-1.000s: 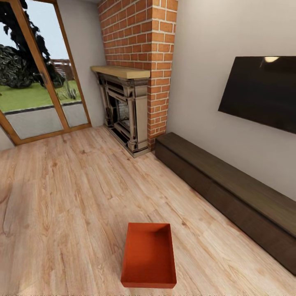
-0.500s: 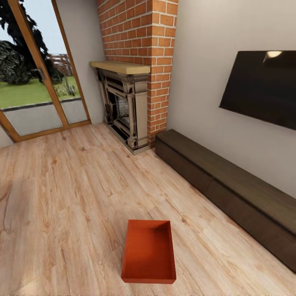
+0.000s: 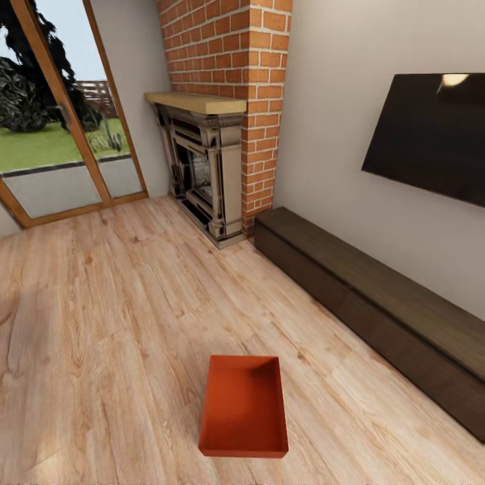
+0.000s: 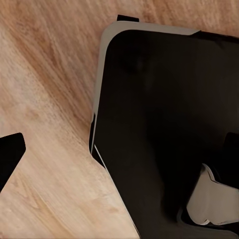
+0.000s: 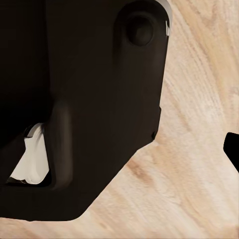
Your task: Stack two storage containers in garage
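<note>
1. Wood-framed glass doors [image 3: 60,135] stand far left.
2. One orange-red rectangular open bin [image 3: 244,407] sits near centre on the light wood plank floor [image 3: 114,323].
3. A red-brick fireplace [image 3: 215,135], long dark low cabinet [image 3: 377,303] and black wall TV [image 3: 431,138] line the right.
4. Neither pincer's state can be told.

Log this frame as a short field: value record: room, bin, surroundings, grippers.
room: living room, light wood plank floor
bin: one orange-red open bin on the planks, upright, empty, near the bottom of the head view
fireplace: red-brick fireplace ahead
tv: black TV on the right wall
cabinet: long dark low cabinet under the TV, apart from the bin
doors: wood-framed glass doors at left
grippers: state cannot be told
</note>
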